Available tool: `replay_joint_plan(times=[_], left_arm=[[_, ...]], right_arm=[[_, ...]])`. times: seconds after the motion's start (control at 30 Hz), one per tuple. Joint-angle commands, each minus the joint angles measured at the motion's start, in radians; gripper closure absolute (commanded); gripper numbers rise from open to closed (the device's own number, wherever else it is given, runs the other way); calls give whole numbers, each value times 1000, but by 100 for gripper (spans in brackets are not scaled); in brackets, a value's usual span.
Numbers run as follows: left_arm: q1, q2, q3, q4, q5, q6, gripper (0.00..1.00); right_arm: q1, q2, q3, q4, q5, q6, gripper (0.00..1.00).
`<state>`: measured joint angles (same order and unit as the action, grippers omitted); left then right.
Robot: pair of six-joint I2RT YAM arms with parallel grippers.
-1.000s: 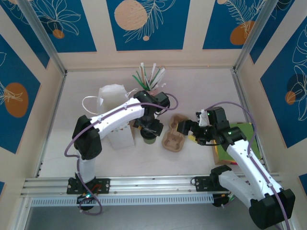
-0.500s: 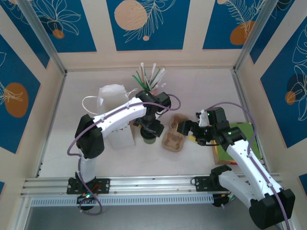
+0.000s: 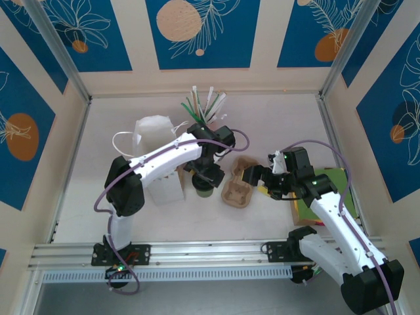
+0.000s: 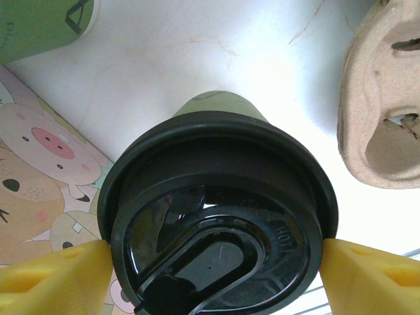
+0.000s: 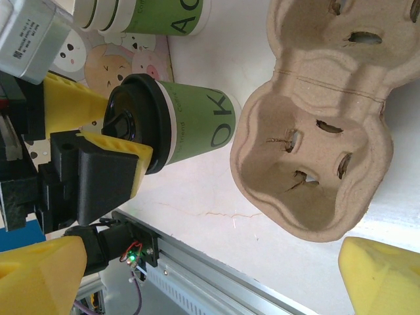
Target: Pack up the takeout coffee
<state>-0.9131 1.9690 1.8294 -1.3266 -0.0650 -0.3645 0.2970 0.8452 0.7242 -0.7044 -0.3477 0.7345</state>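
The takeout coffee (image 5: 190,121) is upright on or just over the white table (image 4: 216,59); base contact is hard to make out. It's at the edge of the pig-print sheet (image 4: 33,177) and just beside the pulp cup carrier (image 5: 308,131), not in it. The left gripper (image 4: 216,262) grasps it at the black lid (image 4: 216,197), one yellow finger (image 4: 49,279) against each side of the rim, both fingers cut off by the frame bottom. From the left wrist the lid hides nearly all the cup, leaving just a green sliver above it. From the top the arm covers the coffee and only a bit of green shows. The right gripper (image 3: 257,182) is spread wide with nothing in it, near the carrier's right side; in its wrist view the fingers are clipped at the bottom corners. The stack of green cups (image 5: 151,16) is cut off at the top edge, count unclear. The straws (image 3: 205,102) poke out behind the left arm, their cup mostly hidden. The white bag (image 3: 154,134) is partly behind the arm.
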Motion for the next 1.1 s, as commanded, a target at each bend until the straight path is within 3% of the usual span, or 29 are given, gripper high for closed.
replay_joint_plan(times=[0.0, 0.33, 0.93, 1.07], left_arm=[[-7, 23, 33, -39, -17, 16, 20], [-9, 29, 19, -36, -16, 15, 26], [-12, 11, -5, -42, -11, 44, 25], [-12, 7, -7, -40, -12, 42, 32]], right_arm=[[-4, -7, -2, -21, -13, 9, 1], [-4, -6, -3, -21, -10, 8, 1], [-7, -5, -7, -17, -10, 11, 1], [-7, -6, -6, -20, -10, 12, 1]])
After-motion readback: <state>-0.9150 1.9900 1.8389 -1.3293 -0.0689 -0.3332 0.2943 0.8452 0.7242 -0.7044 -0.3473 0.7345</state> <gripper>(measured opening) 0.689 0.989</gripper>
